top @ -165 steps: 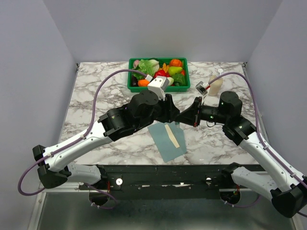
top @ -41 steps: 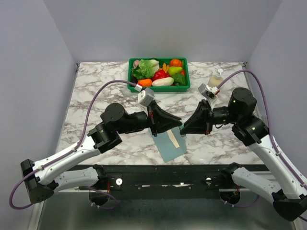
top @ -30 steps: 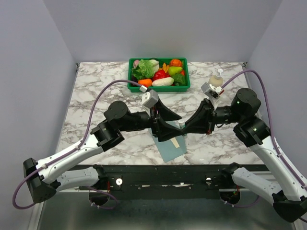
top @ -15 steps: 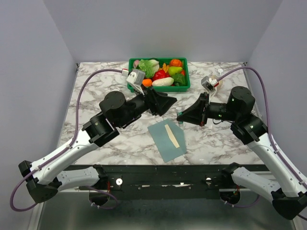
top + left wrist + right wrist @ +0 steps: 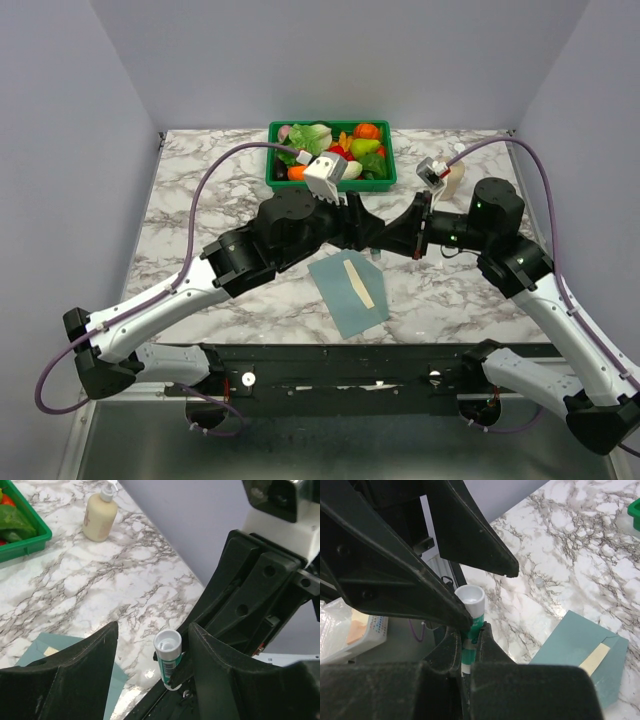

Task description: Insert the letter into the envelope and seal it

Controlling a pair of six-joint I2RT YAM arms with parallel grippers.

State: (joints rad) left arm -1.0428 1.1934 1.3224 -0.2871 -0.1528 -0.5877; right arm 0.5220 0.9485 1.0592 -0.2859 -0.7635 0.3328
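The teal envelope (image 5: 350,297) lies flat on the marble near the front edge, with a narrow cream strip (image 5: 361,285) across it, apparently the letter's edge. The rest of the letter is hidden. Both grippers meet in the air just behind the envelope. My right gripper (image 5: 470,630) is shut on a green-and-white glue stick (image 5: 470,605), whose white end points at the left arm. My left gripper (image 5: 152,630) is open, its fingers straddling that white end (image 5: 167,643); the right-hand finger is close beside the tube. The envelope (image 5: 580,655) also shows below in the right wrist view.
A green basket (image 5: 275,183) of toy vegetables stands at the back centre. A cream pump bottle (image 5: 452,178) stands at the back right, just behind the right arm. A small round pale thing (image 5: 536,581) lies on the marble near the envelope.
My left gripper has shifted back to the right gripper and now straddles the glue stick's end, its jaws a little narrower. The right gripper shifted slightly; the envelope stayed put.
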